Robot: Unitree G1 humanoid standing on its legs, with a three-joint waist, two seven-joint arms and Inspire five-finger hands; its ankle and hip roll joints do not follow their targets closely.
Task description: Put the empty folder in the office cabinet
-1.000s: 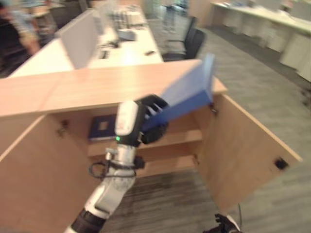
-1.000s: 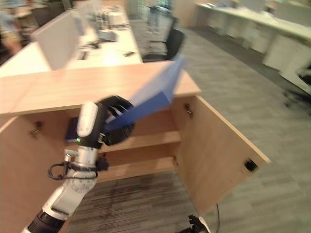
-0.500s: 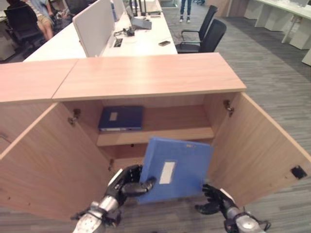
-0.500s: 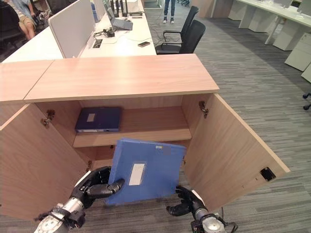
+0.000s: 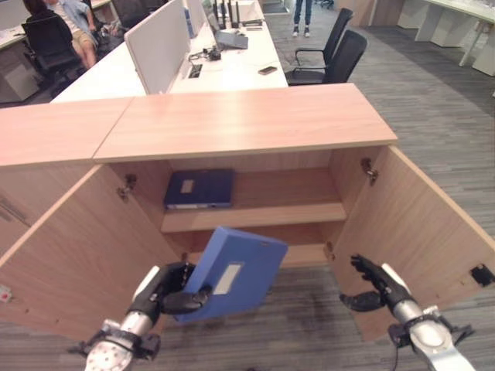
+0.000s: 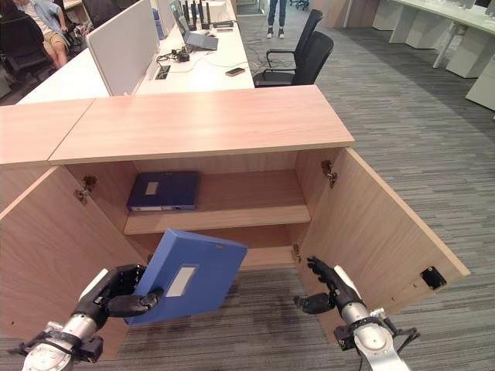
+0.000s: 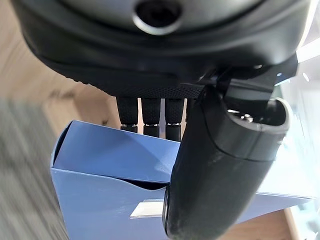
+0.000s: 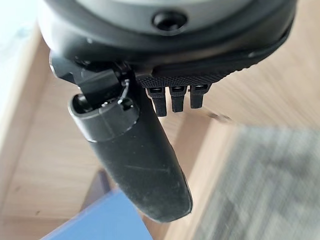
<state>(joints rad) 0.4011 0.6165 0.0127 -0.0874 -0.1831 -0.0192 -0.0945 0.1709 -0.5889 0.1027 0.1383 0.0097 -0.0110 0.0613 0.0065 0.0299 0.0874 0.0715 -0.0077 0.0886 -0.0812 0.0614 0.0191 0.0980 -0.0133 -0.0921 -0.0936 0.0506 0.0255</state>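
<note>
One shelved folder (image 5: 198, 188) (dark blue) inside cabinet (image 5: 247, 124)

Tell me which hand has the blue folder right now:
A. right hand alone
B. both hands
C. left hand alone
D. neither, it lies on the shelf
C: the left hand pinches the tilted blue folder, while the right hand hangs open and apart by the cabinet door.

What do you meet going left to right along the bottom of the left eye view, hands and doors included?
Left cabinet door → left hand → blue folder → right hand → right cabinet door.
</note>
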